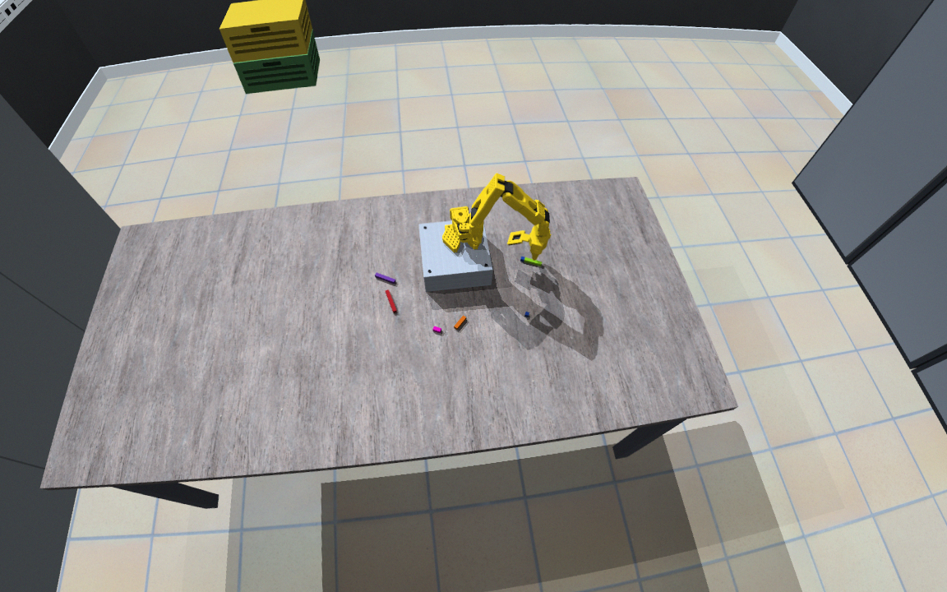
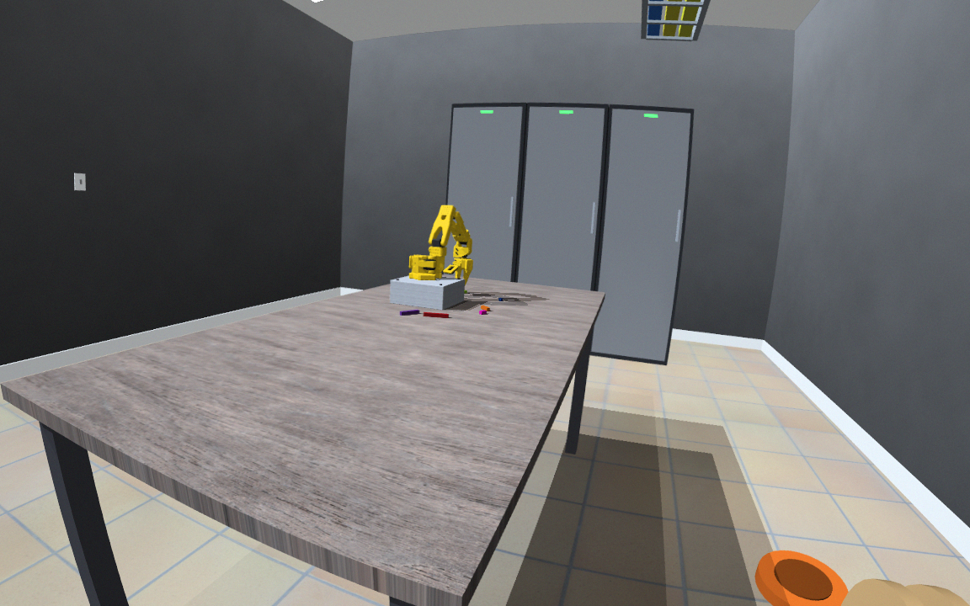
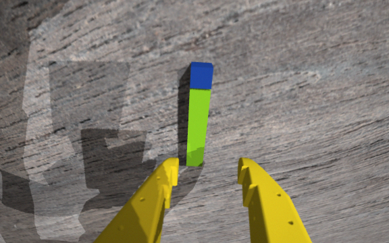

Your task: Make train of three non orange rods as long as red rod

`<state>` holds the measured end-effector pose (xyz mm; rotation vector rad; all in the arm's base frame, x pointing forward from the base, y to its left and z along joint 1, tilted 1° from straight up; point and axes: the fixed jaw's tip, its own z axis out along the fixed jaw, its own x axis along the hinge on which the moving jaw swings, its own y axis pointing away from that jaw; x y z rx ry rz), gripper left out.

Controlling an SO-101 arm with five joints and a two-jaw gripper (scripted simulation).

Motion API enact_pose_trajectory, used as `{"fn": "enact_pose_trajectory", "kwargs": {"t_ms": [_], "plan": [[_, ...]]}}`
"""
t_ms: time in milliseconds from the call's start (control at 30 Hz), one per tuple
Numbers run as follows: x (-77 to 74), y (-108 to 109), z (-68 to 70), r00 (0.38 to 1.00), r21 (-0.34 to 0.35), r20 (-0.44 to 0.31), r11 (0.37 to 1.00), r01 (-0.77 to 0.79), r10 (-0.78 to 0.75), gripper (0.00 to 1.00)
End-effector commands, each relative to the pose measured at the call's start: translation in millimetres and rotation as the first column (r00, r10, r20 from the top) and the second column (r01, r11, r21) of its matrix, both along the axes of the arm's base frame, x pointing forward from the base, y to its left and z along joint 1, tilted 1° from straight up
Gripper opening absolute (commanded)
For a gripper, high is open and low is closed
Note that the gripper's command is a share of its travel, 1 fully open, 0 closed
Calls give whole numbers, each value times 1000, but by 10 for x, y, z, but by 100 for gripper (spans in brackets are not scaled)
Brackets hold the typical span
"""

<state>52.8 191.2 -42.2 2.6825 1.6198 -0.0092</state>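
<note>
A lime rod [image 1: 534,261] [image 3: 198,121] lies flat, with a blue rod [image 1: 522,259] [image 3: 200,75] end to end with it, in line and touching or almost touching. My gripper [image 1: 535,256] [image 3: 208,163] is open and empty, its fingertips just past the lime rod's free end in the wrist view. A second blue rod [image 1: 527,314] [image 2: 500,299] lies apart, near the arm's shadow. A magenta rod [image 1: 437,330] [image 2: 482,311] lies in front of the base. The red rod [image 1: 390,301] [image 2: 435,315] lies left of the base in the top view.
An orange rod [image 1: 459,322] lies beside the magenta rod. A purple rod [image 1: 385,278] [image 2: 409,311] lies near the red rod. The arm's grey base block [image 1: 459,281] [image 2: 426,294] stands on the wooden table [image 1: 242,353] [image 2: 285,391], between the purple rod and the lime rod.
</note>
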Motion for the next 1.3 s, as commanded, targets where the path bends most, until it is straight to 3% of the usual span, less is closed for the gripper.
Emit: {"fn": "enact_pose_trajectory", "kwargs": {"t_ms": [0, 500, 1267], "plan": [[12, -20, 70, 1000, -5, -3, 1000, 5, -5, 17], [11, -21, 263, 1000, -5, -3, 1000, 5, -5, 17], [11, -21, 274, 1000, -5, -3, 1000, 5, -5, 17]]}}
